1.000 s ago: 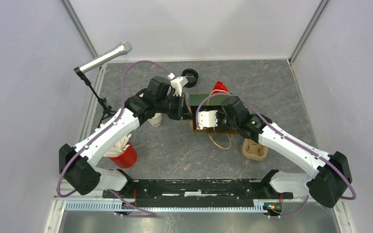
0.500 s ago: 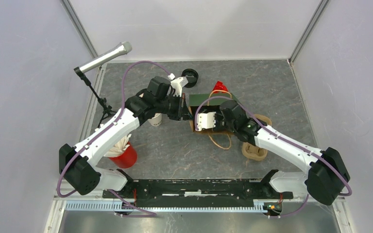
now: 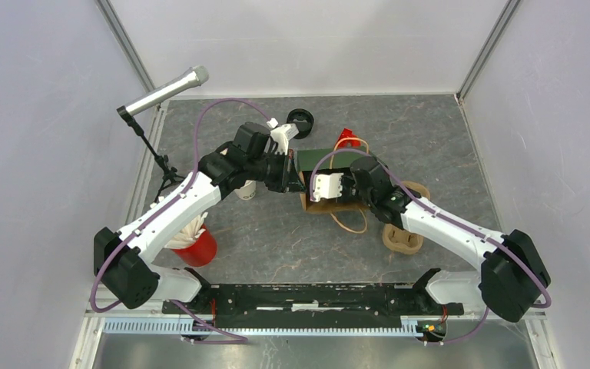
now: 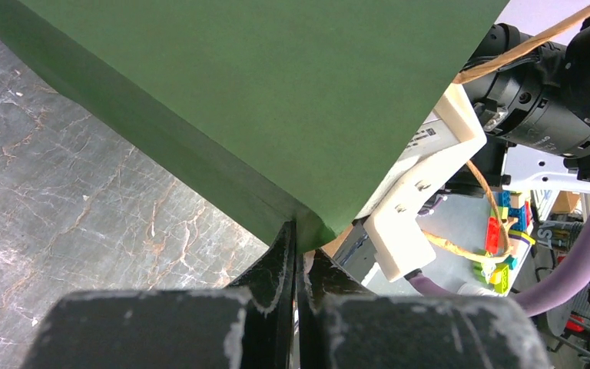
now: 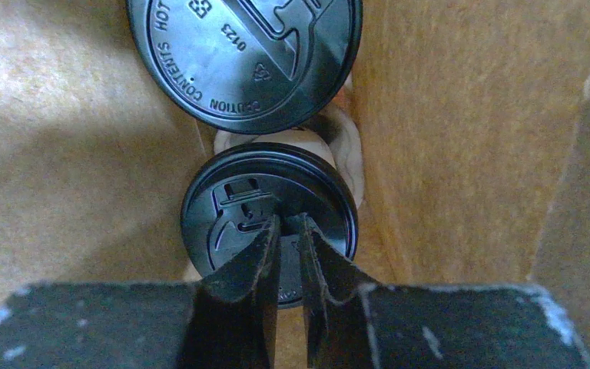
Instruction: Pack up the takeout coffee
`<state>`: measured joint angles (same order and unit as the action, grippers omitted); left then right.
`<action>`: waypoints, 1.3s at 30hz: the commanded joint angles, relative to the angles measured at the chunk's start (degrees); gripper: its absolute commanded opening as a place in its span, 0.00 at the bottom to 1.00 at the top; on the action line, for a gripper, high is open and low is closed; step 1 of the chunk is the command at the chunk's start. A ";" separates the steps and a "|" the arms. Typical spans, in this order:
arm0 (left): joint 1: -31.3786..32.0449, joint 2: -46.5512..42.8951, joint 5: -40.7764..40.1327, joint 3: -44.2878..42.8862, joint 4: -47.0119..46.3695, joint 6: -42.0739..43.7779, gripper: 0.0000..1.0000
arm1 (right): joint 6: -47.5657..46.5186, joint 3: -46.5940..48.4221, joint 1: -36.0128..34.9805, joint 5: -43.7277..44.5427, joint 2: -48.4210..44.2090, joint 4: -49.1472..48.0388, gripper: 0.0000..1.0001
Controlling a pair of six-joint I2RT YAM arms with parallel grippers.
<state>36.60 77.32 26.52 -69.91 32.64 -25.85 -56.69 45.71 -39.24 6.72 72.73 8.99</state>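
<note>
Both takeout coffees stood inside the green paper bag with a brown kraft lining (image 4: 276,92). The right wrist view showed them only as round black plastic lids. The nearer lidded cup (image 5: 223,211) sat at the centre of that frame and the farther lidded cup (image 5: 238,54) at its top edge, their rims close together. Both cups stood upright, with their long axes pointing straight up at the camera. A pale rounded form (image 5: 342,142) showed between the lids; it may have been a pulp carrier under them, but too little was visible to be sure.

The right gripper (image 5: 290,223) hung directly over the middle of the nearer lid. Its fingers were drawn almost together with only a thin slit between them. The tips met the lid's raised centre in the picture, and I could not tell whether they pinched a ridge there or merely hovered over it.

The left gripper (image 4: 296,238) was pinched tight on the bag's upper edge at its folded corner, holding the mouth open at the centre of the overhead view.

With both cups already below the right gripper, the next move seemed to depend on that vertical line. The way out of the bag was straight up along the cup's axis, between the brown walls on either side. The right arm was the one placed for it, since the left was occupied with the bag.
</note>
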 commanded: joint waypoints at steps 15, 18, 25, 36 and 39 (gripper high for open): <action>-0.03 -0.04 3.18 -0.64 -0.74 -1.84 0.02 | 0.00 0.47 2.12 -0.36 2.23 -4.01 0.19; 0.00 0.24 3.27 -0.84 -0.74 -1.71 0.02 | 0.09 1.12 2.07 -0.75 2.50 -3.78 0.19; -0.02 0.40 2.54 -1.59 -0.50 -1.91 0.02 | 0.52 1.69 2.09 -2.09 1.46 -1.26 0.19; -0.04 0.94 1.45 -2.75 0.48 -2.14 0.02 | 2.29 2.61 2.07 -2.76 -2.18 2.83 0.20; -0.04 0.93 1.39 -2.91 0.49 -2.30 0.02 | 2.60 2.98 2.07 -3.09 -3.14 4.39 0.20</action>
<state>36.60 78.02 27.14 -70.43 33.10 -25.85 -55.33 45.82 -37.43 4.73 72.07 11.68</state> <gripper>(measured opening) 0.033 0.194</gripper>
